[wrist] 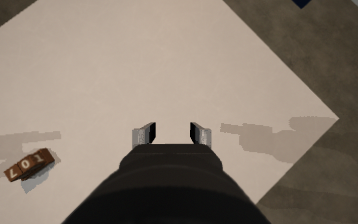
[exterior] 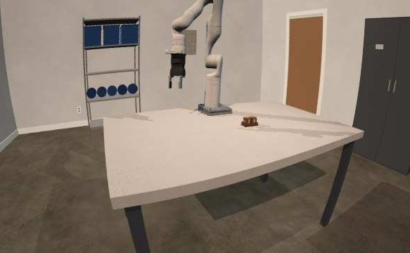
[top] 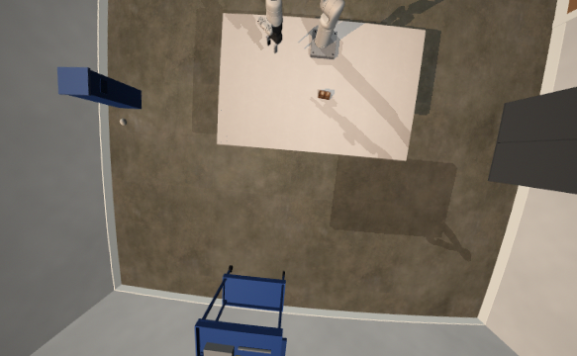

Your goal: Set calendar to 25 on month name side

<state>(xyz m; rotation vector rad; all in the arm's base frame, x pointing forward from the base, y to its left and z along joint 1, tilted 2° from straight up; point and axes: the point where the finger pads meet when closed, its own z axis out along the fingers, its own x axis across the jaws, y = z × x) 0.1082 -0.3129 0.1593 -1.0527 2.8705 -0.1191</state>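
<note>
Warm, directional light throws overlapping arm shadows across the pale table (top: 268,99) (exterior: 190,147) (wrist: 110,75) (small digits look soft).

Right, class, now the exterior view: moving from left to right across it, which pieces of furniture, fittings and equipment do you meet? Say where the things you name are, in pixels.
Wall socket (exterior: 79,109) → shelf rack (exterior: 111,72) → black two-finger tool (exterior: 175,84) (top: 272,49) (wrist: 173,129) → arm's base plate (exterior: 222,112) (top: 315,53) → calendar (exterior: 250,123) (top: 324,94) (wrist: 29,165) → brown door (exterior: 304,63) → dark cabinet (exterior: 384,98) (top: 550,138)

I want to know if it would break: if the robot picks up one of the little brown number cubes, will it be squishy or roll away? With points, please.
The cube (exterior: 254,120) probably won't squish, since its edges look straight and crisp. Its flat faces suggest it would slide or tip rather than roll.
</note>
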